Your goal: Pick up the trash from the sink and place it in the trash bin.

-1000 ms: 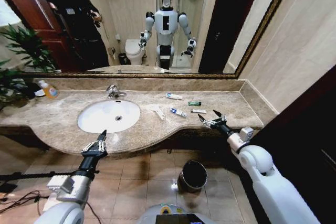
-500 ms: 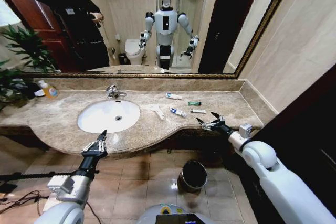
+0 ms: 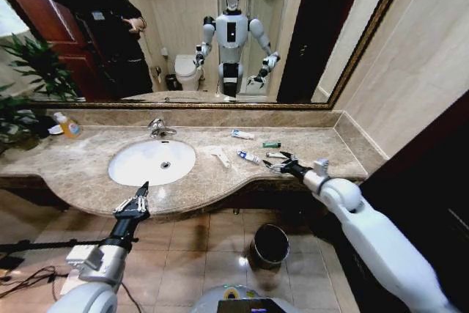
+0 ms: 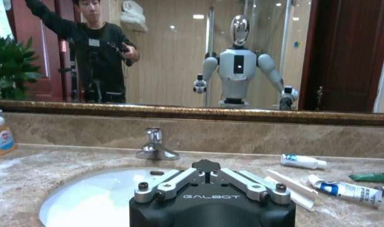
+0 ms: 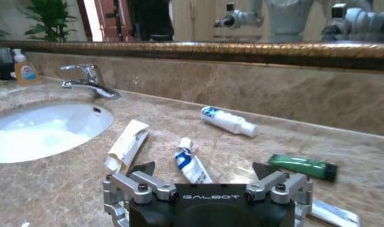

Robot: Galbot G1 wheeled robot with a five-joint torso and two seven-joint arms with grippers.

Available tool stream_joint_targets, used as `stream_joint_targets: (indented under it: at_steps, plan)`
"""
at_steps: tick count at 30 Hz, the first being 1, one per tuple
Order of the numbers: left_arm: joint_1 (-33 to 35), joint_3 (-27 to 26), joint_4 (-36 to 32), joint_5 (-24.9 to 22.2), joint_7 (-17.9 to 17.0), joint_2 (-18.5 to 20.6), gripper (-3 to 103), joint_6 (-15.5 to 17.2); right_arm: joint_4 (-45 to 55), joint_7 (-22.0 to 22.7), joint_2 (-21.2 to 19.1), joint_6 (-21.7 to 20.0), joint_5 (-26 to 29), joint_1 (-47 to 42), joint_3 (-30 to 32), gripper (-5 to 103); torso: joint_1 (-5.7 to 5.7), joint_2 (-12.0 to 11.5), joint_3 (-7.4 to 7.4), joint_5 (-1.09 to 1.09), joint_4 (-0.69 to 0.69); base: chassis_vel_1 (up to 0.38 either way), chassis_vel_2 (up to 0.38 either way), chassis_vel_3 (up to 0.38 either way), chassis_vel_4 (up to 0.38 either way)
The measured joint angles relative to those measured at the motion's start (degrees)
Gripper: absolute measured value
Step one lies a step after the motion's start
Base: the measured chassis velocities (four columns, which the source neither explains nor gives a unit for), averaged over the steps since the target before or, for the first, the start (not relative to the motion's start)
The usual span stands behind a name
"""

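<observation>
The trash lies on the marble counter to the right of the sink (image 3: 152,162), not in the basin. It is a white-and-blue tube (image 3: 248,157) (image 5: 190,165), a second tube (image 3: 243,135) (image 5: 228,121), a green packet (image 3: 272,144) (image 5: 303,166), a flat white scrap (image 3: 220,156) (image 5: 127,145) and a small white tube (image 3: 276,155). My right gripper (image 3: 276,162) (image 5: 204,169) hovers open just above the counter, its fingers either side of the near white-and-blue tube. My left gripper (image 3: 134,203) hangs shut above the counter's front edge. The trash bin (image 3: 270,245) stands on the floor under the counter.
A chrome tap (image 3: 157,128) rises behind the basin and an orange soap bottle (image 3: 69,125) sits at the far left by a plant. A mirror and wall back the counter; a dark panel closes the right side. Tiled floor lies open around the bin.
My right gripper has moved left and farther in over the counter, from near its front edge to the tubes. The left arm has stayed still.
</observation>
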Motion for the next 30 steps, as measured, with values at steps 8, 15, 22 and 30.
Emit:
stream_joint_targets:
  at_steps: [8,15,22,30]
  plan:
    - [0.0,0.0,0.0,0.0,0.01,0.0,0,0.0,-7.2,1.94,4.47,-0.33,-1.29,7.95,-6.78,99,0.0,0.0,0.0,-0.01,0.0,0.0,0.0,0.0,0.0]
    - [0.0,0.0,0.0,0.0,0.01,0.0,0,0.0,-10.02,1.81,5.72,-0.4,-2.09,8.93,-7.95,81,0.0,0.0,0.0,0.0,0.0,0.0,0.0,0.0,0.0]
    - [0.0,0.0,0.0,0.0,0.01,0.0,0,0.0,-12.47,0.65,5.52,-0.33,-2.89,9.17,-7.54,59,0.0,0.0,0.0,0.0,0.0,0.0,0.0,0.0,0.0]
    - [0.0,0.0,0.0,0.0,0.01,0.0,0,0.0,-11.95,-0.15,4.69,-0.62,-3.01,8.19,-7.31,56,0.0,0.0,0.0,0.0,0.0,0.0,0.0,0.0,0.0]
